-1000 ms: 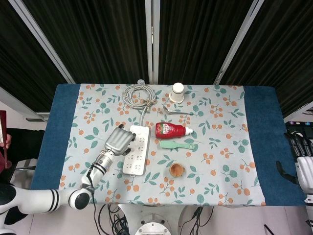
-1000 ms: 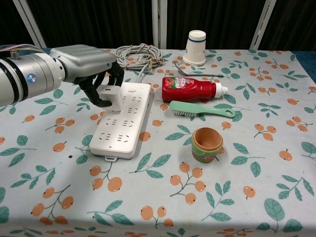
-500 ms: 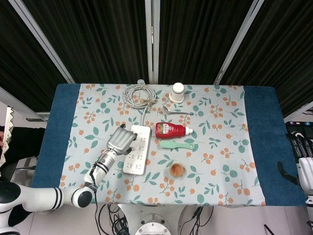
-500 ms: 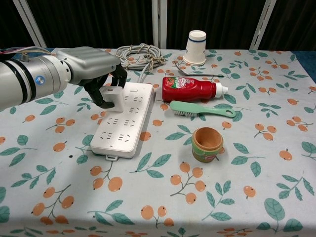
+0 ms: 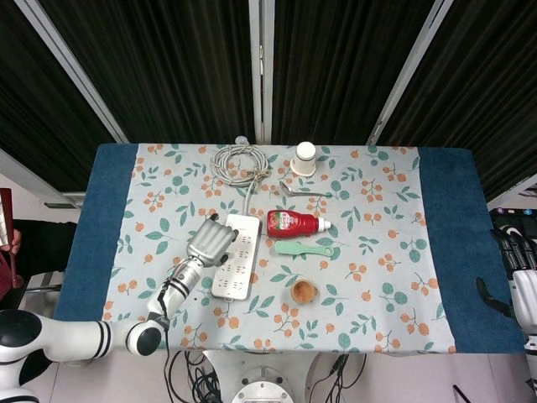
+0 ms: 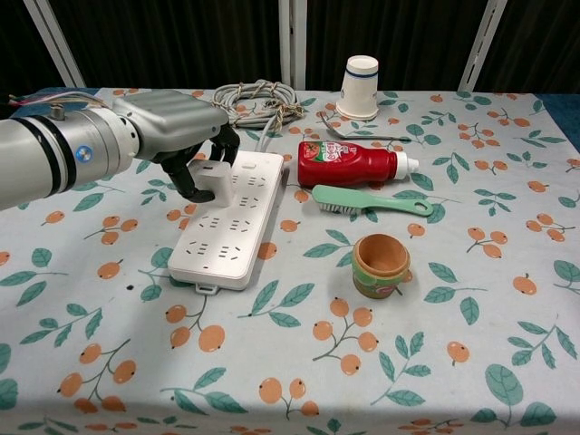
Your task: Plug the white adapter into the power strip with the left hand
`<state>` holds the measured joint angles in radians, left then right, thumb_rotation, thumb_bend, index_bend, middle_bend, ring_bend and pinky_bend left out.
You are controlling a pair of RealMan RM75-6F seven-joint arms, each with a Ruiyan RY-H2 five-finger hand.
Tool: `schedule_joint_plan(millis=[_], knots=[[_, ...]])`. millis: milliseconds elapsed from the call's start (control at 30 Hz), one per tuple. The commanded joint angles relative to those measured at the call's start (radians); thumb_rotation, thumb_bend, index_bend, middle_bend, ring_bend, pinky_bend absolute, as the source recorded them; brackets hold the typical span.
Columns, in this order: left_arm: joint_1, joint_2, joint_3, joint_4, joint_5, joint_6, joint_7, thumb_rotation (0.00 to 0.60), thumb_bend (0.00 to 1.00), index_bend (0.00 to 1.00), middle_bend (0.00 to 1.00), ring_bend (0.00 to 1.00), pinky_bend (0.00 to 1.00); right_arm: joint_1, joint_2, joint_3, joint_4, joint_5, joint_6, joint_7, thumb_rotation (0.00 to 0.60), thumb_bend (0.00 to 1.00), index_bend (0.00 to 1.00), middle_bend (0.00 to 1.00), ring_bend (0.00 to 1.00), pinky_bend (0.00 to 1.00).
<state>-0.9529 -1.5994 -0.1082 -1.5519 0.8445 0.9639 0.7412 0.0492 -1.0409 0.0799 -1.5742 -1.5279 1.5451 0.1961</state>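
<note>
1. Left hand (image 6: 177,136) at left of centre in the chest view, dark fingers (image 6: 192,177) curled round a white adapter (image 6: 212,178) and gripping it.
2. Adapter held over the left edge of the upper half of the power strip (image 6: 227,221), touching or just above it; cannot tell whether the prongs are seated.
3. Power strip lying flat and lengthwise on the floral tablecloth (image 6: 471,299), centre left of the frame, its far end pointing toward the top of the picture.
4. Grey coiled cable (image 6: 254,98) at top centre, beyond the far end of the strip.
5. White paper cup (image 6: 360,87) upside down at top, right of the cable; a metal fork (image 6: 362,134) lying just below it.
6. Red ketchup bottle (image 6: 352,164) on its side in the middle, cap pointing right, just right of the strip's far end.
7. Green brush (image 6: 367,200) lying right below the bottle, handle to the right.
8. Small terracotta pot (image 6: 380,265) upright below the brush, right of the strip's near end.
9. Right hand (image 5: 522,285) at the far right edge of the head view, off the table beside the blue cloth (image 5: 457,227); holds nothing, though cannot tell how the fingers lie.
</note>
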Motion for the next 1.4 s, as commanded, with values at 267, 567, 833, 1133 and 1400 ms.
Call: schedule_joint_plan(millis=[267, 567, 833, 1133, 1400], knots=[[-0.004, -0.002, 0.006, -0.001, -0.018, 0.006, 0.004, 0.6, 0.47, 0.73, 0.81, 0.64, 0.23, -0.003, 0.0, 0.0, 0.006, 0.002, 0.001, 0.007, 0.6, 0.33, 0.0, 0.09, 0.0, 0.0], [0.02, 0.004, 0.005, -0.002, 0.032, 0.029, -0.053, 0.6, 0.19, 0.3, 0.42, 0.32, 0.22, -0.003, -0.003, 0.001, 0.008, -0.001, 0.003, 0.01, 0.6, 0.33, 0.0, 0.09, 0.0, 0.0], [0.04, 0.031, 0.007, -0.032, 0.048, 0.039, -0.081, 0.6, 0.18, 0.2, 0.3, 0.23, 0.15, -0.005, -0.003, 0.001, 0.003, -0.004, 0.008, 0.008, 0.6, 0.33, 0.0, 0.09, 0.0, 0.0], [0.205, 0.161, -0.013, -0.118, 0.189, 0.246, -0.317, 0.6, 0.18, 0.19, 0.28, 0.2, 0.09, 0.004, 0.011, -0.001, 0.008, 0.002, -0.017, 0.037, 0.6, 0.33, 0.0, 0.09, 0.0, 0.0], [0.447, 0.269, 0.017, 0.01, 0.359, 0.531, -0.608, 0.6, 0.18, 0.2, 0.25, 0.14, 0.01, 0.031, 0.007, -0.006, 0.025, -0.012, -0.06, 0.071, 0.6, 0.33, 0.0, 0.09, 0.0, 0.0]])
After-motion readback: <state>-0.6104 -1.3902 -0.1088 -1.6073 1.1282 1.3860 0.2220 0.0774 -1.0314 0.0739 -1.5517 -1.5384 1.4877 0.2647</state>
